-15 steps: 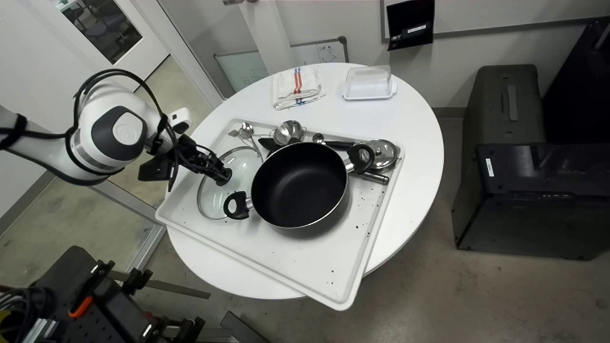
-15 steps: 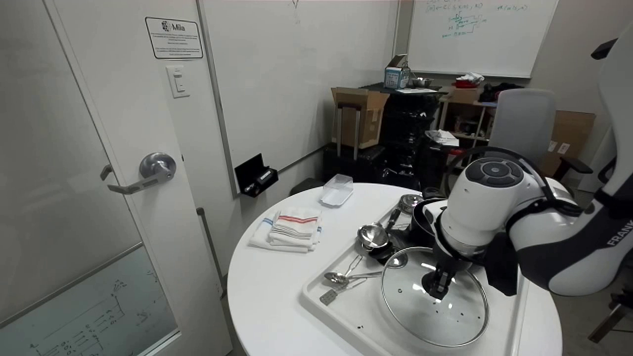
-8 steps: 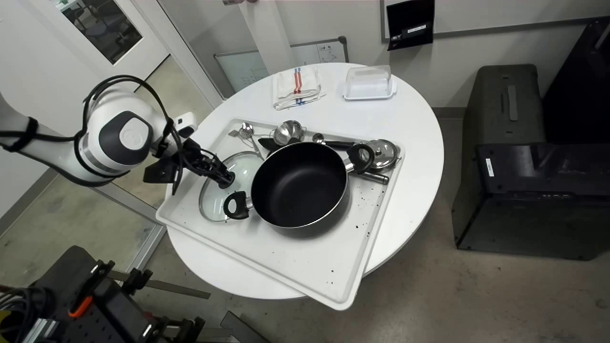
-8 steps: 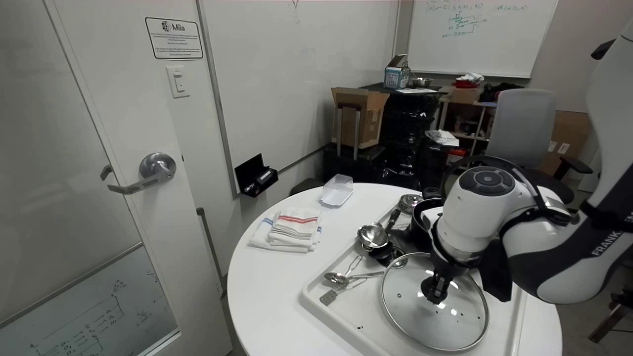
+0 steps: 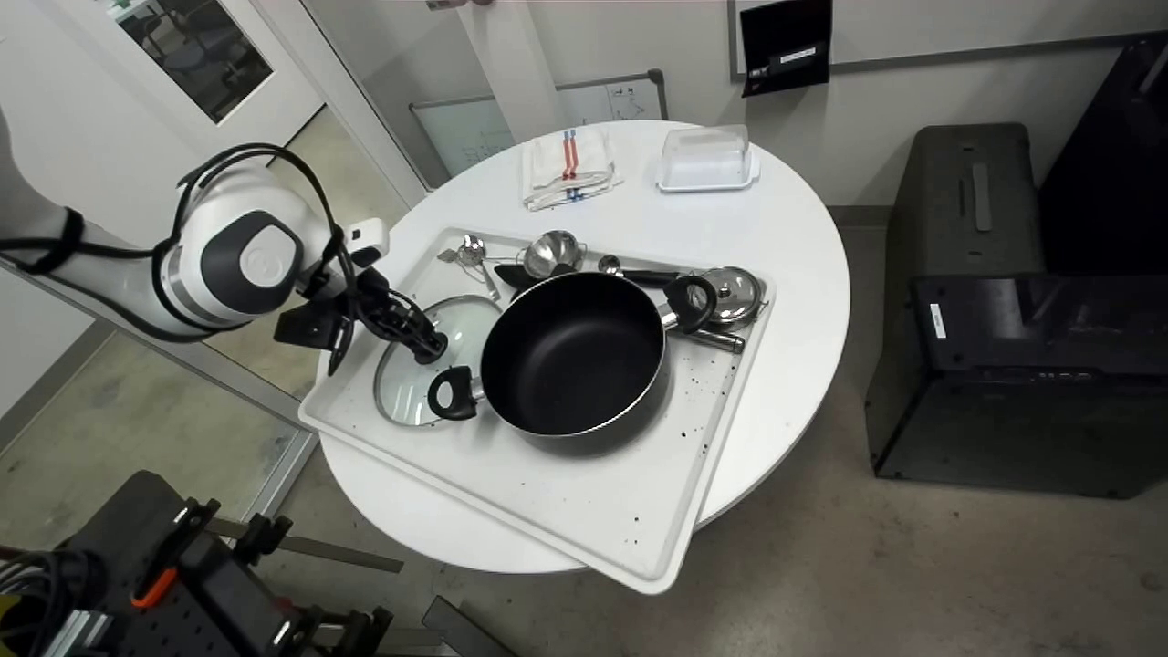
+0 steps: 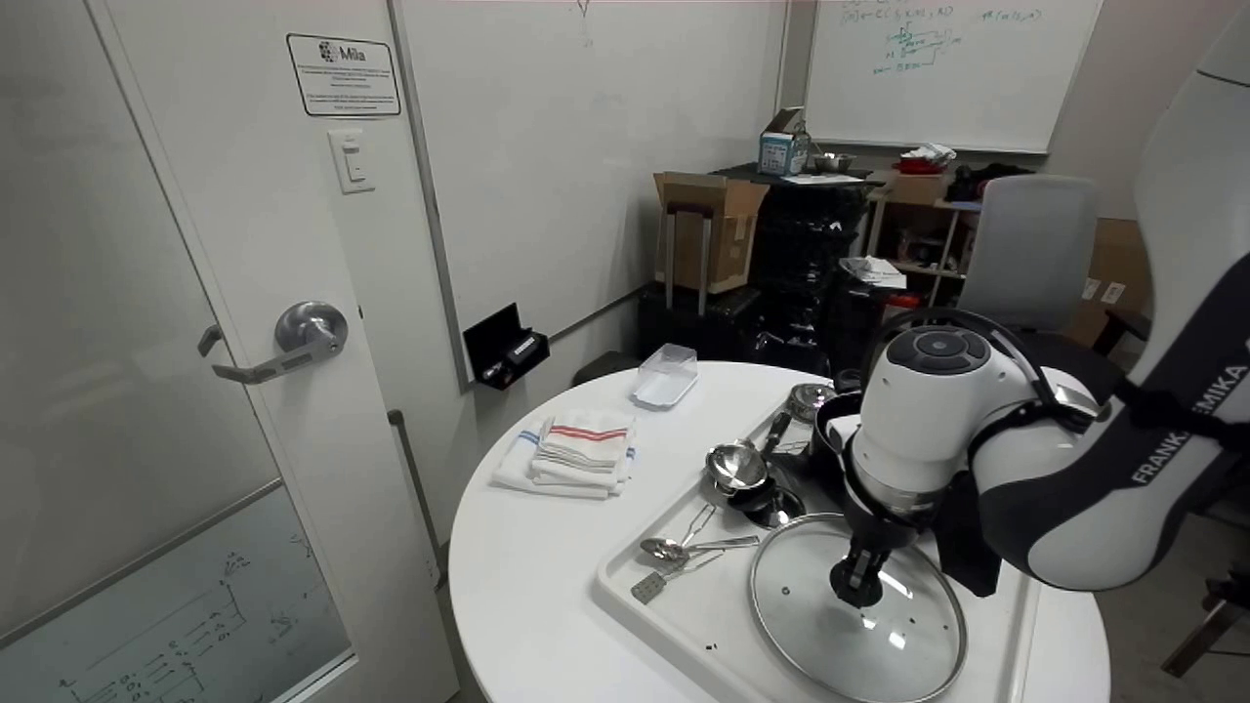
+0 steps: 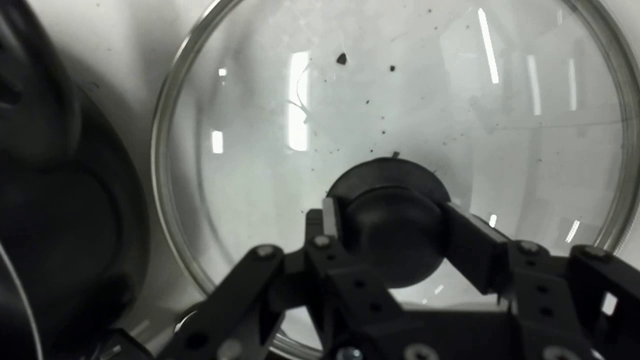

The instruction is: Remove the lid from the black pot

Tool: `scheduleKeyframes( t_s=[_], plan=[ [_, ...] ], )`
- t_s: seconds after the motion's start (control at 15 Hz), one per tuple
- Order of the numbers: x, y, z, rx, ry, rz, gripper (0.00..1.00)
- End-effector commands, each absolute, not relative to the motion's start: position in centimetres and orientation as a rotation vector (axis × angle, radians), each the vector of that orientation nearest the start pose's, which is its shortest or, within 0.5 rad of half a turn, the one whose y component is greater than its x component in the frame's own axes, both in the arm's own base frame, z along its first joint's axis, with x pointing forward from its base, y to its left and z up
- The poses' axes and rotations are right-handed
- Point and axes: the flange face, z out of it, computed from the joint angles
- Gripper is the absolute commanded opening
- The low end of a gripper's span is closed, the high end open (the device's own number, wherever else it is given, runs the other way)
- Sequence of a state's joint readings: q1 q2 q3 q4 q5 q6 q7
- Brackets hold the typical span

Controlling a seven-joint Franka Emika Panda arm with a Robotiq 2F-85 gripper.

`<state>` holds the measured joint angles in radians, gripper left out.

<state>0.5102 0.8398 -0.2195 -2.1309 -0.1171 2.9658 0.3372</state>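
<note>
The round glass lid (image 5: 464, 330) with a thin metal rim is beside the black pot, over the tray; it also shows in an exterior view (image 6: 820, 649) and in the wrist view (image 7: 420, 110). I cannot tell whether its rim touches the tray. The black pot (image 5: 575, 356) is uncovered, with a black interior. It is partly hidden in an exterior view (image 6: 828, 444), and its side shows in the wrist view (image 7: 55, 215). My gripper (image 7: 390, 202) is shut on the lid's dark knob, one finger on each side; it also shows in both exterior views (image 5: 429, 347) (image 6: 859, 584).
The white tray (image 5: 593, 511) lies on a round white table (image 5: 794, 246). Beyond the pot are a metal strainer (image 5: 552, 253), a small metal lid (image 5: 733, 297) and spoons (image 5: 472, 251). Folded towels (image 5: 568, 169) and a clear box (image 5: 707, 160) stand behind the tray.
The gripper and lid have moved slightly. In an exterior view the lid sits lower in the picture and nearer that camera. The arm has shifted a little; the pot has stayed in place.
</note>
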Motion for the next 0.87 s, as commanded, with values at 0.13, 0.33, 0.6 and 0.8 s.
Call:
scheduleKeyframes(
  t_s=[0.13,0.33,0.6,0.8],
  plan=[
    [52.02,14.42,1.92,-3.276,-0.170,-0.019,0.67],
    [52.29,14.24,2.05,-3.269,-0.151,-0.003,0.91],
    [52.28,14.17,2.49,-3.260,-0.143,0.000,1.00],
    [52.20,14.13,2.90,-3.253,-0.138,-0.009,1.00]
  ],
)
